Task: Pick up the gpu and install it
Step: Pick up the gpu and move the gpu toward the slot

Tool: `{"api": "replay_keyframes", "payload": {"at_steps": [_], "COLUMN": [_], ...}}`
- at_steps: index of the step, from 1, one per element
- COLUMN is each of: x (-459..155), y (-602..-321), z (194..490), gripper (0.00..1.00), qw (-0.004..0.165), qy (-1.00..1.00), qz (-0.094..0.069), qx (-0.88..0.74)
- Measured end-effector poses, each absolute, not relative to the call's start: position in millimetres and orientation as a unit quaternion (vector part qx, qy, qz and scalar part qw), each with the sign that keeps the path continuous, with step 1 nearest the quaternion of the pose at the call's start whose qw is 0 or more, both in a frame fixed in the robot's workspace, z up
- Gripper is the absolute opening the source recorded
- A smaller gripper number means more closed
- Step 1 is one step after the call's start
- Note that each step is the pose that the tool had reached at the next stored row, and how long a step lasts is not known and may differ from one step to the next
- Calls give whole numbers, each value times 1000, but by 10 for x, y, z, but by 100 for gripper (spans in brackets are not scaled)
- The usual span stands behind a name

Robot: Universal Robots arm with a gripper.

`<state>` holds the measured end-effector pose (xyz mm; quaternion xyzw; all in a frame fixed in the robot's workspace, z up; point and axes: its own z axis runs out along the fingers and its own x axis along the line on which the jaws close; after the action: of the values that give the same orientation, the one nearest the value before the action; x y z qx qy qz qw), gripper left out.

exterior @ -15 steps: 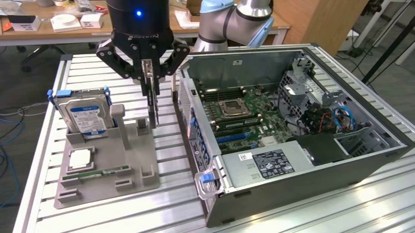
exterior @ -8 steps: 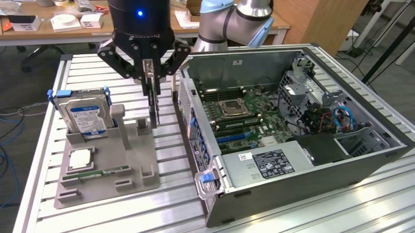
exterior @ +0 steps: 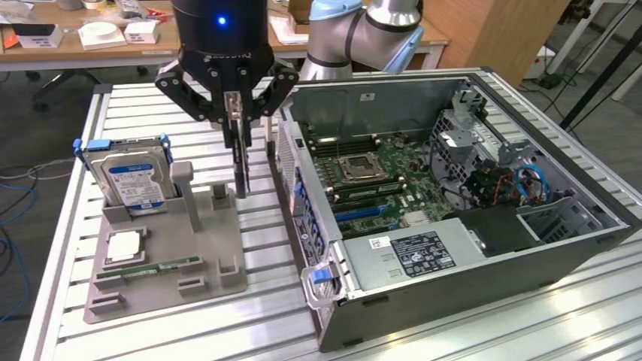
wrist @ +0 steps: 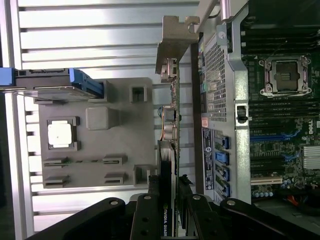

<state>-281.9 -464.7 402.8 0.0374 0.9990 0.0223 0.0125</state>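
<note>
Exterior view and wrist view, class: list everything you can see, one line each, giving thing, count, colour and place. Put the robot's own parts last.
graphics card: one, dark with a silvery bracket, held on edge between parts holder and computer case
hard drive: one, silver with a blue label, standing in the holder
processor chip: one, silvery, lying in the holder
memory stick: one, green, lying in the holder
parts holder: one, grey, on the table at the exterior view's left
computer case: one, dark grey, open, at the exterior view's right
circuit board: one, green, inside the case
table: one, silvery, slatted, under everything
gripper: one, black, shut on the graphics card
arm: one, grey and blue, behind the case
</note>
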Motion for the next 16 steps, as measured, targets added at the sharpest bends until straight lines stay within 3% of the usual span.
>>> {"api": "replay_keyframes", "payload": {"at_steps": [16], "x": [-2756], "y": [-4647], "z": [4028], "gripper": [26], "qw": [12], "qy": [999], "qz": [22], "qx": [37]}}
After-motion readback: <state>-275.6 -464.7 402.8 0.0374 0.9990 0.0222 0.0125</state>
